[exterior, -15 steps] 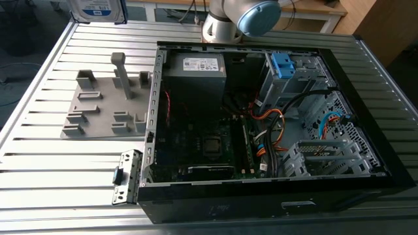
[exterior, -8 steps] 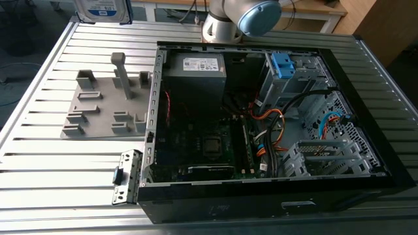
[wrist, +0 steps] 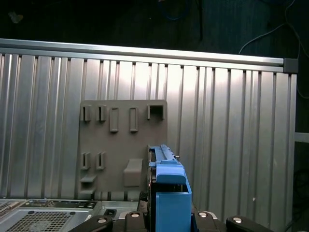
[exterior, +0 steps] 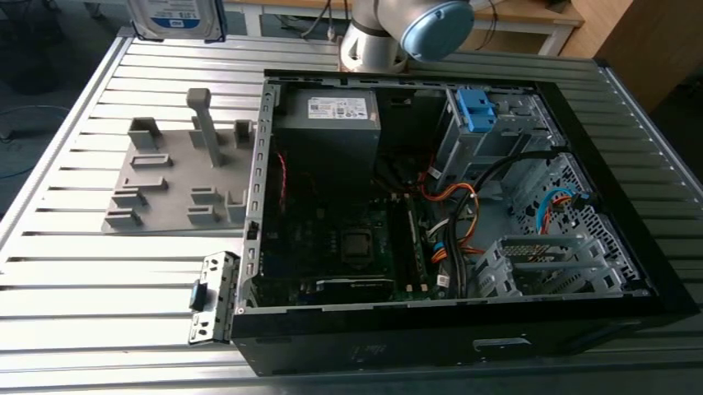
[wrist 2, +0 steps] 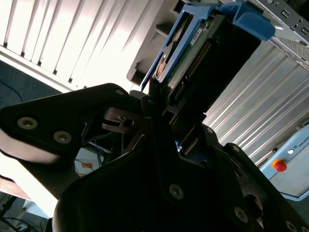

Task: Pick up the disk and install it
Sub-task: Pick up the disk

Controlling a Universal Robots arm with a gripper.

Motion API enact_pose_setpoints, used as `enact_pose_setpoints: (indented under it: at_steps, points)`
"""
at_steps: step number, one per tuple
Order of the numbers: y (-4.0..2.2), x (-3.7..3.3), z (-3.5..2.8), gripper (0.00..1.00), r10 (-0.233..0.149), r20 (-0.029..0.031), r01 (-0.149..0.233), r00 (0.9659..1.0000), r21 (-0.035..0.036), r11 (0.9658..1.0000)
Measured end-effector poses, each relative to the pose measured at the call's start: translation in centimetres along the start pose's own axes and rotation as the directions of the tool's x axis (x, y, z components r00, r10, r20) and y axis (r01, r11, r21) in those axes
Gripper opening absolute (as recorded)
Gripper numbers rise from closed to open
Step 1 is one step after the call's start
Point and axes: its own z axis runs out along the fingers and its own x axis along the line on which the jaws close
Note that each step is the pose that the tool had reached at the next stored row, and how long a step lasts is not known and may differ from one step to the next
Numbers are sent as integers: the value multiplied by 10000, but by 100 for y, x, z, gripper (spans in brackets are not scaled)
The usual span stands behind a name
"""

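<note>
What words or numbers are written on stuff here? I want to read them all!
No text here can be read.
Label on the disk: too blurred to read.
White sticker on the grey metal box: print too small to read.
Marking on the white panel beside the red button: blurred and cut off.

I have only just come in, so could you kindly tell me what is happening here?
The arm's pincer is closed on the disk, a drive in a blue frame, and holds it in the air near the grey fixture plate. The open computer case lies beside that plate, and the disk is not yet installed in it.
</note>
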Motion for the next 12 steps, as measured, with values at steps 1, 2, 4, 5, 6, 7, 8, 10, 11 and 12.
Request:
enact_pose_setpoints:
  at_steps: [1,2,4,5,6,7,8,10,11,12]
  points:
    - [-8,4,0,36,0,0,0,10000,0,10000]
    - [-17,9,0,36,0,0,0,10000,1,10000]
    - [-42,20,-1,36,0,0,0,10000,-1,10000]
    - [-55,24,-2,36,0,-1,0,10000,-3,10000]
    - [-68,28,-2,36,0,0,0,10000,-3,10000]
    - [-82,32,-2,36,0,0,0,10000,-3,10000]
    - [-94,35,-2,36,0,0,0,10000,-3,10000]
    - [-121,41,-2,36,0,0,0,10000,-5,10000]
    - [-135,43,-2,36,0,0,0,10000,-5,10000]
    - [-148,46,-2,36,0,0,0,10000,-5,10000]
